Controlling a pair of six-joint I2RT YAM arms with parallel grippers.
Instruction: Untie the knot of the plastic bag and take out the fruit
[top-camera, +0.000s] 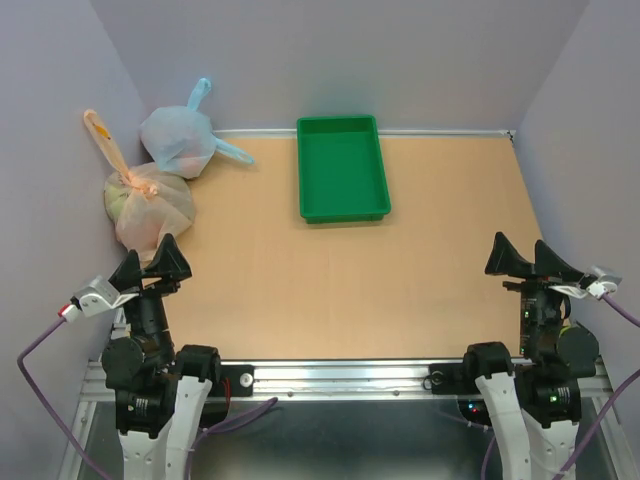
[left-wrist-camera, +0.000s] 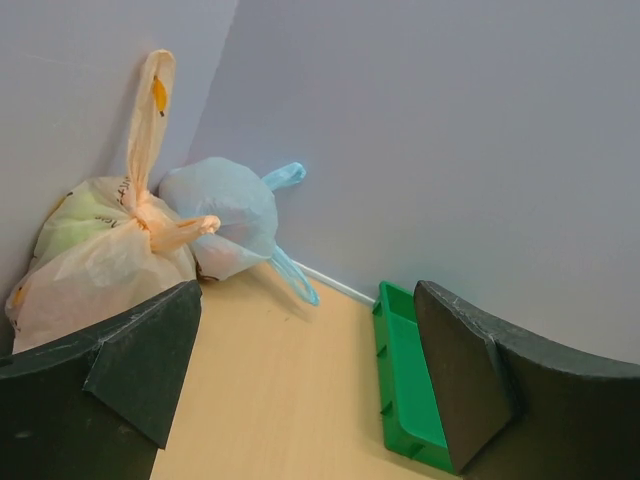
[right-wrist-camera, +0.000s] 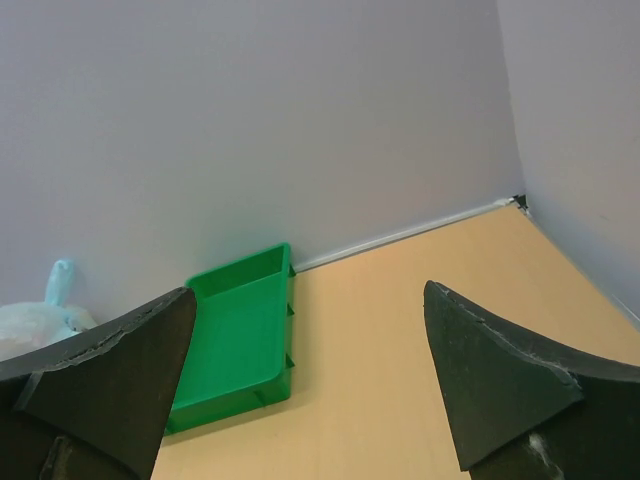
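Observation:
The peach-orange plastic bag (top-camera: 150, 205) lies knotted at the far left against the wall, one handle standing up the wall. It also shows in the left wrist view (left-wrist-camera: 95, 265). The fruit inside shows only as a pale green shape (left-wrist-camera: 85, 215) through the plastic. My left gripper (top-camera: 150, 265) is open and empty, just in front of the bag, apart from it. My right gripper (top-camera: 528, 258) is open and empty at the near right of the table, far from the bag.
A pale blue knotted bag (top-camera: 180, 140) sits behind the peach one at the back left. A green tray (top-camera: 342, 168) stands at the back middle, with nothing in it. Walls close the left, back and right sides.

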